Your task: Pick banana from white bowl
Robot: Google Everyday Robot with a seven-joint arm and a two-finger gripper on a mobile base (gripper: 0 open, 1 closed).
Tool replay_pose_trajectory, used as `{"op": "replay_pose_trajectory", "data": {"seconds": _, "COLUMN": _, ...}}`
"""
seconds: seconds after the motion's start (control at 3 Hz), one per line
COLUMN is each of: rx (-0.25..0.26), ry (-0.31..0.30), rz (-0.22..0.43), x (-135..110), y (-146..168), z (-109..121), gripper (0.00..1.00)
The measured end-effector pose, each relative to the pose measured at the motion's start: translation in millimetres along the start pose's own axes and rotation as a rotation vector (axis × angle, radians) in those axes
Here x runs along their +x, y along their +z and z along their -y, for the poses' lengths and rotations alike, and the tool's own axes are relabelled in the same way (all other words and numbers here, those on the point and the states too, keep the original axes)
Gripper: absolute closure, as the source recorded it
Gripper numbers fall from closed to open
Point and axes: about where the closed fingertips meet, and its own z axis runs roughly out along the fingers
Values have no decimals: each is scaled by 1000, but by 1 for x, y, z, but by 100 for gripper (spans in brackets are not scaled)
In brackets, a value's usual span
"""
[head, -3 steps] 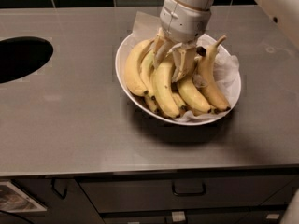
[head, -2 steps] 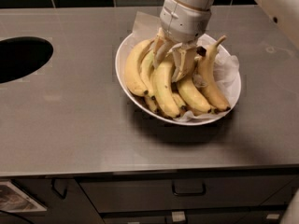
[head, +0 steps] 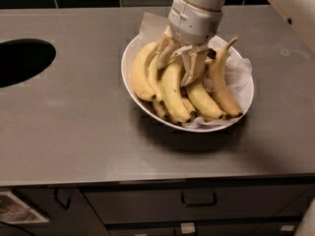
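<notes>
The white robot claw (head: 180, 62) reaches down into the far side of the wide, shallow white bowl (head: 216, 129), which sits right of centre on the grey steel desk (head: 74, 127). The long, curved yellow banana (head: 173, 90) lies mid-bowl among other yellow bananas (head: 140, 75), its far end right under the claw. The claw is open, not clamped on it. Crumpled white paper (head: 241, 70) lines the bowl.
</notes>
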Motion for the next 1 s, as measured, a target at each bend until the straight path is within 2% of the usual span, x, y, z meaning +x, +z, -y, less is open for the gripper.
{"op": "replay_pose_trajectory", "data": {"seconds": 0.33, "rx": 39, "ry": -1, "rz": -7, "x": 0, "y": -1, "z": 10, "gripper": 0}}
{"op": "replay_pose_trajectory", "data": {"seconds": 0.67, "rx": 39, "ry": -1, "rz": -7, "x": -1, "y": -1, "z": 9, "gripper": 3}}
{"op": "replay_pose_trajectory", "data": {"seconds": 1.0, "rx": 40, "ry": -9, "rz": -35, "x": -11, "y": -15, "z": 20, "gripper": 19}}
